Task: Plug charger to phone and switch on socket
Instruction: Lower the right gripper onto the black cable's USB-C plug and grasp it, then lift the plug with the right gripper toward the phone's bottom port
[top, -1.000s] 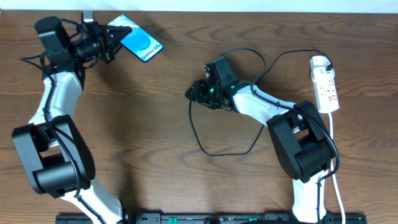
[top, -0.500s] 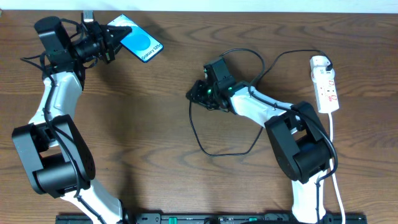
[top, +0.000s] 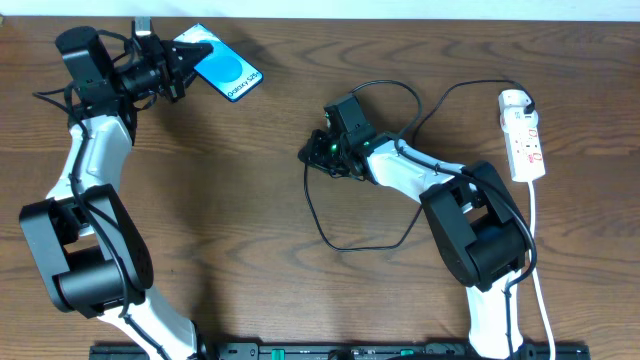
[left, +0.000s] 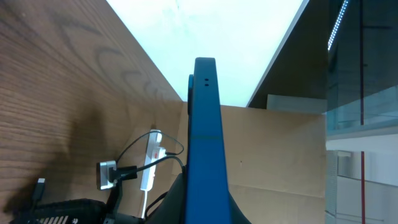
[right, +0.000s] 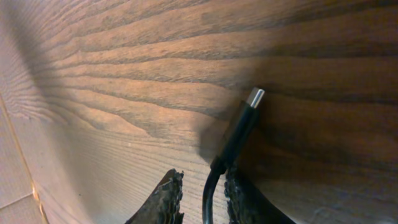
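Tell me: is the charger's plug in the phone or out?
Out. The charger plug lies bare on the table at the right pincer; the phone is apart, in the left pincer.

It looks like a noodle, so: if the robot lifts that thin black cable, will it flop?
Probably floppy: the charger lies in loose curves on the table, so it would likely droop from the fingers. Its plug tip looks short and rigid, so that end should stay straight. Being so thin, it is probably light.
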